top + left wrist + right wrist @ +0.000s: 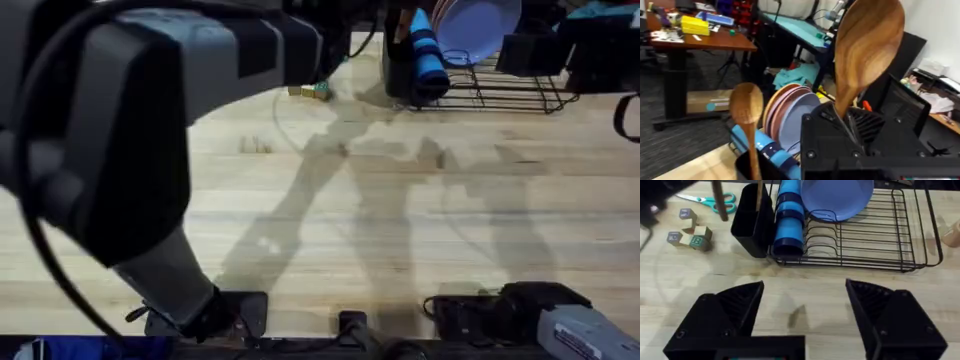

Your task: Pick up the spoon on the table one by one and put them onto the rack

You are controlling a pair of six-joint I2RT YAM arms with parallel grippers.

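My left fingers (855, 145) grip a brown wooden spoon (867, 50) by the handle, its glossy, grained bowl sticking up just above them. A second wooden spoon (747, 117) stands handle-down in the black caddy (752, 222) of the rack (875, 240), just beyond the left fingers, beside the blue cups (788, 220) and lilac plate (840, 197). My right fingers (805, 315) are spread wide over bare surface (810, 287), the rack well ahead of them.

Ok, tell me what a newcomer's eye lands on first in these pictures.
First, the big wooden spoon clamped upright in the left gripper, close to the left wrist camera above the rack. A second spoon stands in the black caddy beside the blue cups and lilac plate. In the overhead view, the left arm looms large and dark.
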